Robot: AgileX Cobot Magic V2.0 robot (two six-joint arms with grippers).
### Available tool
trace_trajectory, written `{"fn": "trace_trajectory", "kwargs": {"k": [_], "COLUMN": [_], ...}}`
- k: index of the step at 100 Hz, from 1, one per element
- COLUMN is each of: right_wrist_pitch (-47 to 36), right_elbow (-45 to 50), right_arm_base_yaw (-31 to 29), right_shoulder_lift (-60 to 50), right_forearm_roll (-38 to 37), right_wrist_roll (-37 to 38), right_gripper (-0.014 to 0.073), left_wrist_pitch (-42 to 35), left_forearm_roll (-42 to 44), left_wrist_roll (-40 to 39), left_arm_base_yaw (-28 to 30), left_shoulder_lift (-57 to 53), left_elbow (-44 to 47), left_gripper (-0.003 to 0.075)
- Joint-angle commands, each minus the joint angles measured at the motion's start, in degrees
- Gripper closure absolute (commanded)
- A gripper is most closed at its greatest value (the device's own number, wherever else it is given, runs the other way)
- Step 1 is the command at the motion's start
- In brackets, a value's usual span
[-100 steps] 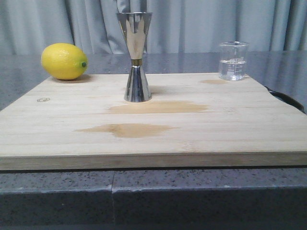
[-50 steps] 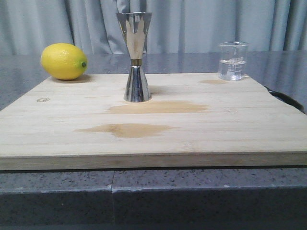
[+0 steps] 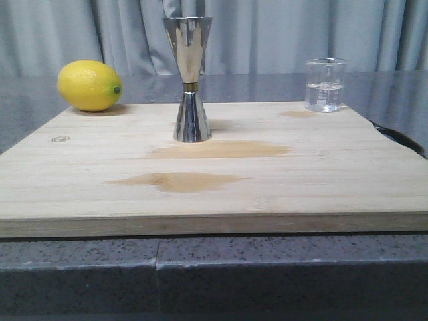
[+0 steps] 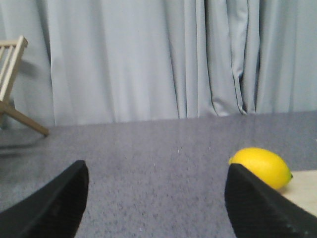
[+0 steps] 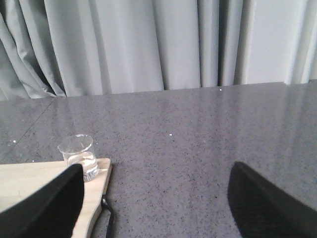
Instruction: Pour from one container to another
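The beaker (image 3: pixel 326 85) stands upright at the board's (image 3: pixel 214 174) far right corner, well right of the jigger (image 3: pixel 189 79). The right gripper (image 5: pixel 153 203), wide open and empty, is the nearer one; the beaker lies ahead, by one fingertip. The left gripper (image 4: pixel 153 203), also wide open and empty, faces the lemon (image 4: pixel 261 167).

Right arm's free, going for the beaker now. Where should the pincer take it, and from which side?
Probably around the beaker's straight wall, at or above the water line and below the flared rim. It stands upright at the board's far right corner, so come in level from the right with the open right pincer; that side is bare counter, and the jigger stands well to its left.
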Motion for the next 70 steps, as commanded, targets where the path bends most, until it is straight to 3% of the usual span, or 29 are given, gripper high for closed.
{"fn": "trace_trajectory", "kwargs": {"k": [1,24,45,70], "right_wrist_pitch": [0.5,7.82,7.84,7.84], "right_elbow": [-4.14,-8.68,-8.73,-8.73], "right_arm_base_yaw": [-0.31,-0.31,-0.31,-0.31], "right_shoulder_lift": [1.38,4.34,5.24,5.24], "right_forearm_roll": [-0.6,-0.6,0.21,0.21], "right_wrist_roll": [-0.54,-0.54,-0.54,-0.54], "right_gripper": [0.0073,0.0073,0.0073,0.0073], "left_wrist_pitch": [3.1,15.86,24.93,28.02], "left_forearm_roll": [-0.43,-5.02,-23.55,-51.91], "left_wrist_roll": [-0.13,2.46,20.37,52.99], "left_arm_base_yaw": [0.17,0.17,0.17,0.17], "left_shoulder_lift": [4.04,15.93,27.91,40.32], "left_elbow": [-4.92,-14.18,-18.53,-18.67], "left_gripper": [0.0187,0.0187,0.0188,0.0188]}}
